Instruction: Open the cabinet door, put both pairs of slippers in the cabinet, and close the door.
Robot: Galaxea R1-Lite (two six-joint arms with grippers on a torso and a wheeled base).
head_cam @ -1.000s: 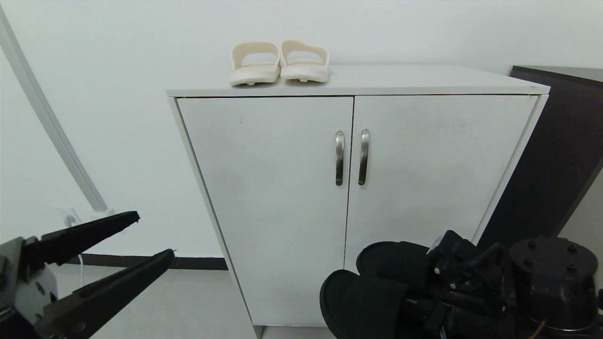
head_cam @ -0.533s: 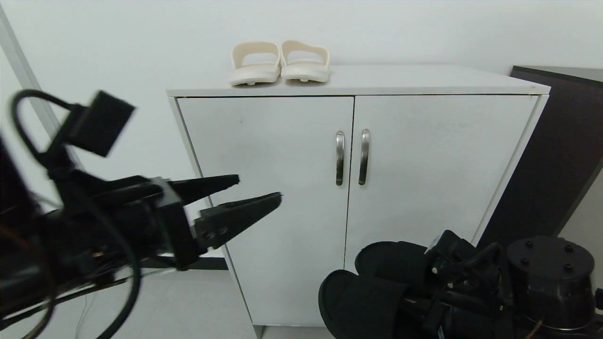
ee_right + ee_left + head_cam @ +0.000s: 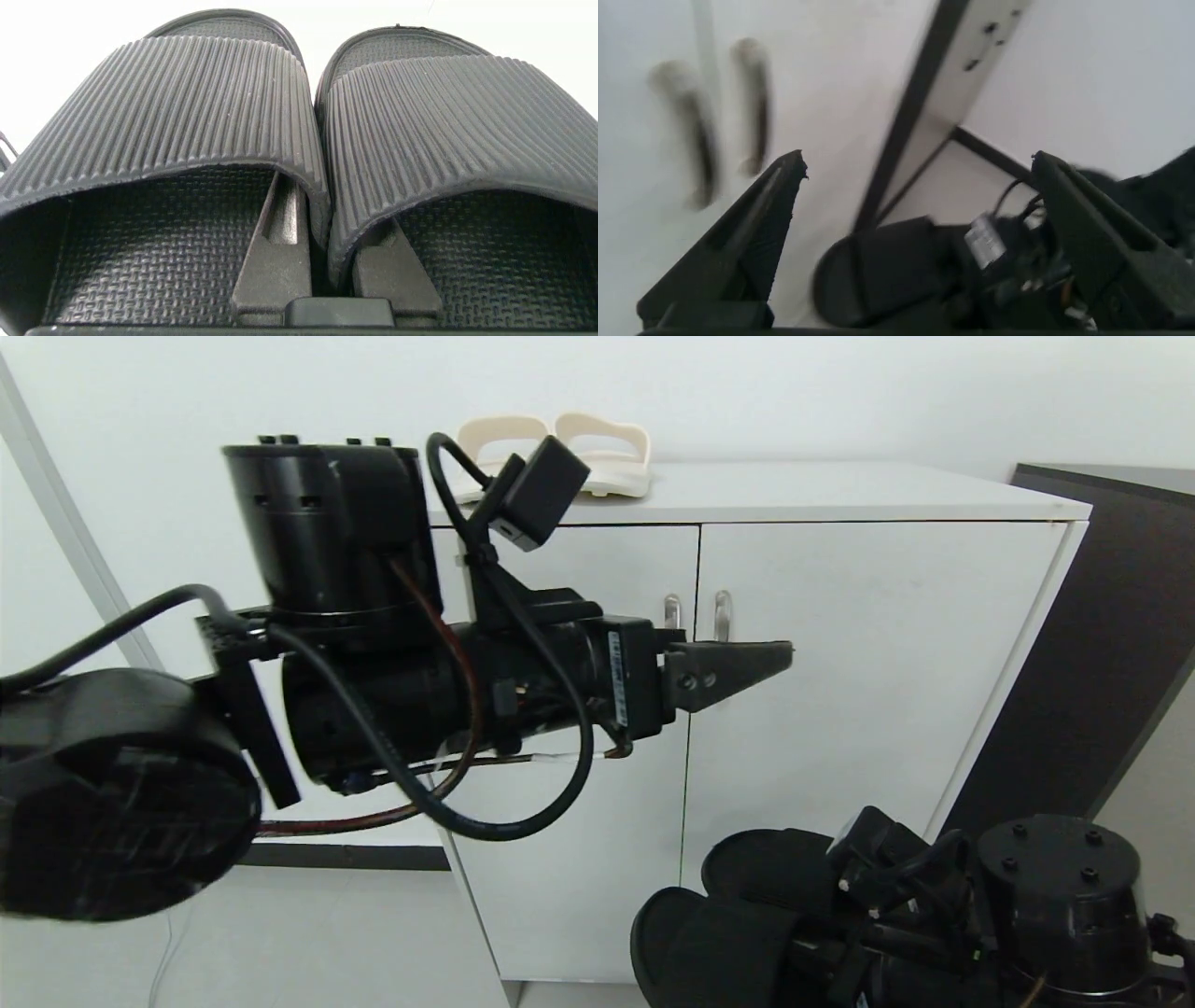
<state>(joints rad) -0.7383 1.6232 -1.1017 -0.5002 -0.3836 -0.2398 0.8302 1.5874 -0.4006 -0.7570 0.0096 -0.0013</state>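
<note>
Left gripper [image 3: 917, 163] spread wide near door handles [image 3: 757, 107], right gripper [image 3: 322, 233] clamped inside black slippers [image 3: 187, 103], five o'clock in head view, cream slippers [image 3: 607, 453] atop cabinet [image 3: 840, 495], twelve o'clock.

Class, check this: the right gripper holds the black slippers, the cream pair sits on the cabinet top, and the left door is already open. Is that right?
One error: the left door is shut, flush with the right door, as the head view shows. The right gripper does hold the black slippers, and the cream pair sits on the cabinet top.
</note>
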